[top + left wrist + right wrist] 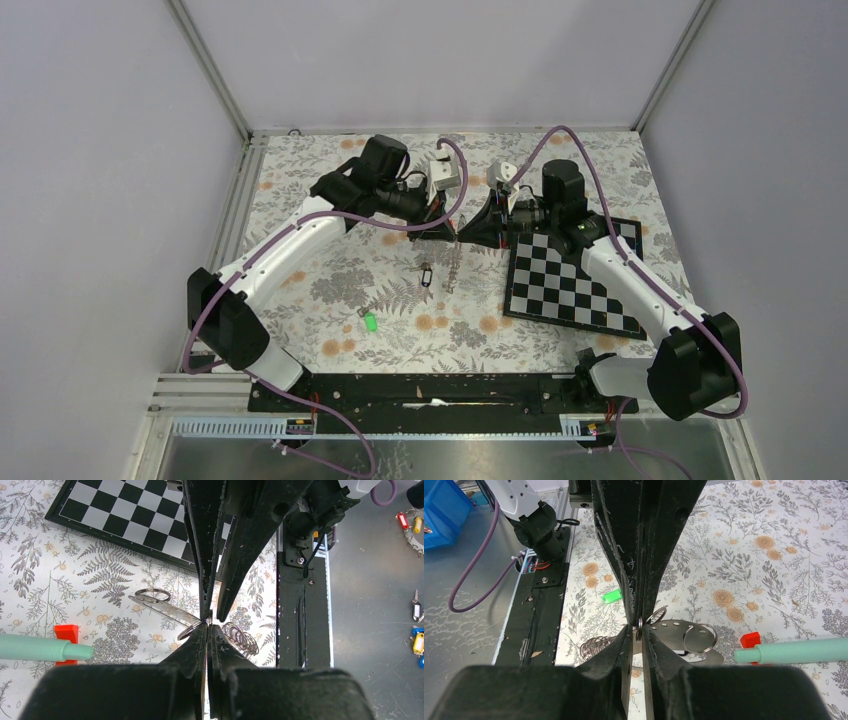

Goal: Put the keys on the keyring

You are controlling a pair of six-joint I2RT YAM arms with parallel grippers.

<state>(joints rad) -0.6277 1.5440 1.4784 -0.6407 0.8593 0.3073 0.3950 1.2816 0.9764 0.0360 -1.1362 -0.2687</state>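
Both tools meet tip to tip over the middle of the table (300,200). The left tool (208,626) has its fingers pressed almost together, only a hairline gap between them, pinching a thin wire ring of the keyring (672,634). The right tool (639,628) is still closing from the opposite side, with that ring seen edge-on between its tips. The keyring's flat grey strip, punched with small holes, runs out sideways from the pinch. A larger split ring (700,639) sits at its far end, and a wire coil (242,638) lies close beside the tips on the other side. The strip hangs well clear of the table. Neither key is on the keyring. The dark key (425,272) lies flat on the table near the tools, on the side towards the arm bases. The green key (369,322) lies farther out the same way, towards the left arm and well apart from the keyring. A teal stick (45,647) with a red base lies beyond the split ring. A chequered board (570,280) lies under the right arm.
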